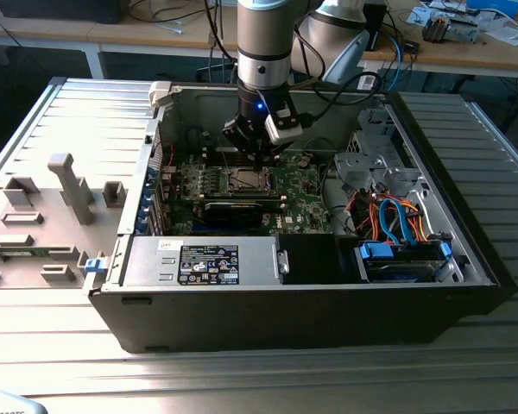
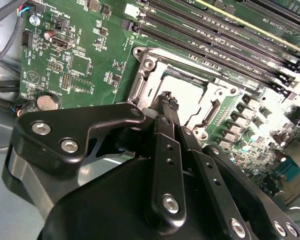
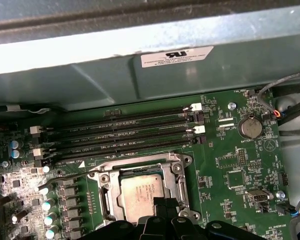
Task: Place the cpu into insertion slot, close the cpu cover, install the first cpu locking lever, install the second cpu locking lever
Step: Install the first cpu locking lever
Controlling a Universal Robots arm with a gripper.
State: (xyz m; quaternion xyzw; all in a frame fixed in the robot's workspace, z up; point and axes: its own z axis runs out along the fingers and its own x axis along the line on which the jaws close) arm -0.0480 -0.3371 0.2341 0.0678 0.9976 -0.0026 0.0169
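A: Status of cpu?

B: Seated in the socket on the motherboard, silver-grey top facing up, inside the open PC case. The cpu cover frames it on all sides (looks lowered, but can't confirm it lies fully flat).

A: Gripper?

B: Directly above the socket edge. In the second wrist view the two fingers run side by side with tips together and nothing visible between them, i.e. clenched empty. Tips are at or just over the cover rim; contact can't be confirmed.

A: Handling notes?

B: Judgement only. Cpu: light, rigid, smooth metal lid, fragile on the underside, so take by opposite edges and keep level. Cover: thin stiff sheet metal on a hinge; push on the frame, not through the window. Lever beside the socket: thin springy wire, likely slippery, so take it near the bent end.
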